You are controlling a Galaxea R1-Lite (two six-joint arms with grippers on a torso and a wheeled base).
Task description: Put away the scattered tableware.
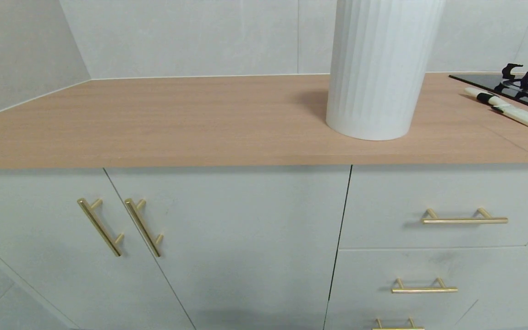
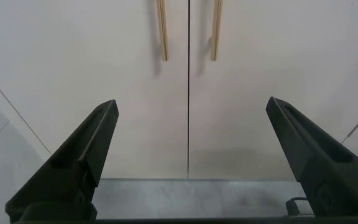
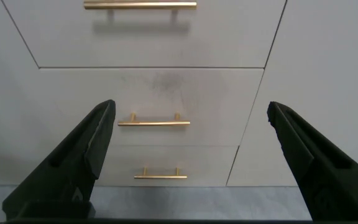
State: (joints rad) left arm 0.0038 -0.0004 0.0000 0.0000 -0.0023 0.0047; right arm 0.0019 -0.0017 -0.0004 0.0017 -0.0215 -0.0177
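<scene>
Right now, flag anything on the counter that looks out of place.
A cream utensil lies loose and slanted on the counter beside the hob. The vase stands upright; nothing is spilled.

We held our left gripper (image 2: 191, 101) pointed straight ahead, toward twelve o'clock, with its jaws spread wide. Its two dark, tapered fingers (image 2: 86, 149) stood well apart and the gripper was empty. Our right gripper (image 3: 191, 104) was posed the same way: aimed toward twelve o'clock, jaws wide, its fingers (image 3: 309, 155) well apart, empty. Both sat level, neither rolled to one side.
</scene>
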